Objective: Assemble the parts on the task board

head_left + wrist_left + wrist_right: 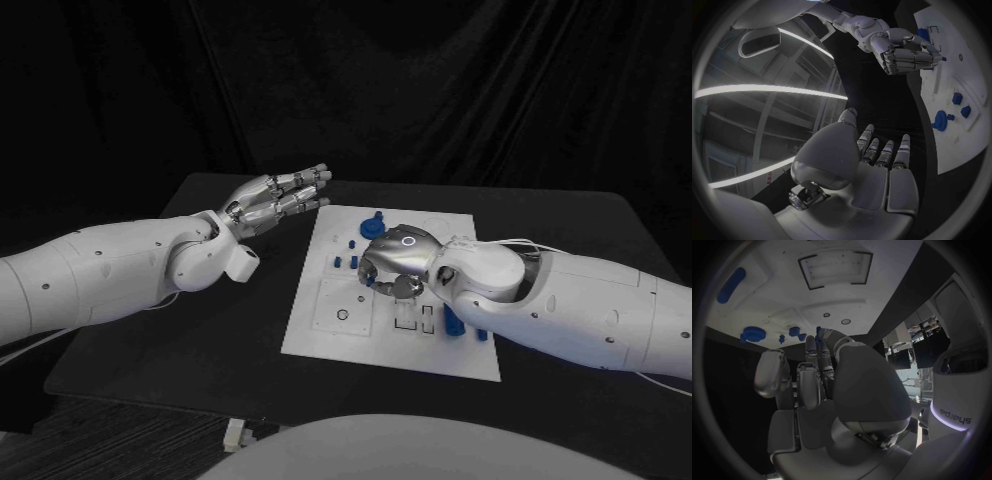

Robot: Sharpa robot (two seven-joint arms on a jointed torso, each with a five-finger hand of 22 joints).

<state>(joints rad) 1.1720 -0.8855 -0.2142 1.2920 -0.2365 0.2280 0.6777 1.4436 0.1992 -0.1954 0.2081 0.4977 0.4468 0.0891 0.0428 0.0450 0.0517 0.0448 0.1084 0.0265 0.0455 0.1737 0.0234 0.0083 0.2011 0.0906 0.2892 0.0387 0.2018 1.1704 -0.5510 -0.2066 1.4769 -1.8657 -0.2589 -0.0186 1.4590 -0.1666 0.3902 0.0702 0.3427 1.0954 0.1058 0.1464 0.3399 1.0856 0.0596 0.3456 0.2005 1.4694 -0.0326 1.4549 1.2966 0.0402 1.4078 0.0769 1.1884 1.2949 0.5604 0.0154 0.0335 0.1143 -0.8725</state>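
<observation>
Task board lies mid-table, several blue parts loose or standing near its far edge, so assembly looks early, most left. Right hand hovers over board centre, fingers curled; left wrist view shows a small blue part pinched at its fingertips. Left hand holds nothing, fingers straight, beside the board's far-left corner. Right wrist view shows a long blue part.

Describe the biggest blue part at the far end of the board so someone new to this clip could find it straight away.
Start at the white task board in the middle of the black table and follow it to the edge farthest from the robot. There, just beyond the right hand, stands a round blue part. It is wider and taller than the small blue pieces beside it.
</observation>
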